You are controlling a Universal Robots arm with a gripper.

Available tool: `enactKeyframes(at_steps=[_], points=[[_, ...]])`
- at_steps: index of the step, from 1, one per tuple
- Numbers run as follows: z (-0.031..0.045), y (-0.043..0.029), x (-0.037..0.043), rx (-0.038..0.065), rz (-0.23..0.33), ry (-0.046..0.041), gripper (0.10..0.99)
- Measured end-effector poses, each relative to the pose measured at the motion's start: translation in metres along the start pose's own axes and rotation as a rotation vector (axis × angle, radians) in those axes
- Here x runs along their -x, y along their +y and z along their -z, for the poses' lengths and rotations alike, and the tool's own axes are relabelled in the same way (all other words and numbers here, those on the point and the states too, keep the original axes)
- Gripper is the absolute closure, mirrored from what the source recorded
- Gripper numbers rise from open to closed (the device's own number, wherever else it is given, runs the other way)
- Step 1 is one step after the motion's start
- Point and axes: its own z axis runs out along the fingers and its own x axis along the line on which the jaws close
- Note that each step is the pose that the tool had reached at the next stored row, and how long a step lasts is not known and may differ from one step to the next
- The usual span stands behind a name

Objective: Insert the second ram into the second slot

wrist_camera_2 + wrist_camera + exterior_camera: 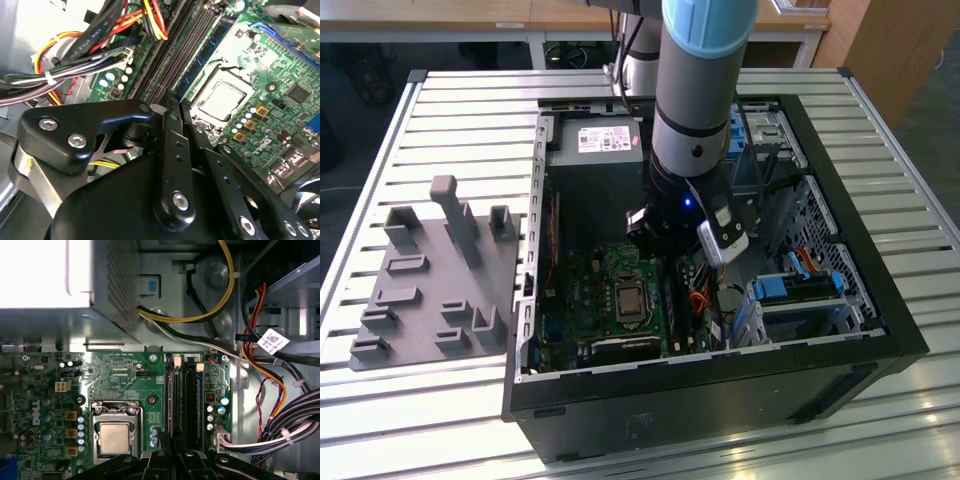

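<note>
Inside the open computer case [882, 292], the gripper [176, 102], fingers pressed together, hangs over the memory slots [190, 390] on the motherboard [125, 375].

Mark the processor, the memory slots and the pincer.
processor [114, 438], first wrist view, centre of its metal lid.
memory slots [189, 400], first wrist view, mid-length of the dark slot bank.
pincer [176, 102], second wrist view, its front tip above the board.
</note>
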Motion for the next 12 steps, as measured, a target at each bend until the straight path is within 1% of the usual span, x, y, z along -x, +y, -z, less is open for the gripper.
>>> enactKeyframes(at_steps=[1,2,7,12], points=[[-0.0004,0.0,0.0015,0.0,0.0,-0.0001,0.949],[-0.0028,0.0001,0.0061,0.0,0.0,0.0,0.949],[-0.0069,0.0001,0.0062,0.0,0.0,0.0001,0.949],[-0.0085,0.0002,0.0062,0.0,0.0,0.0002,0.949]])
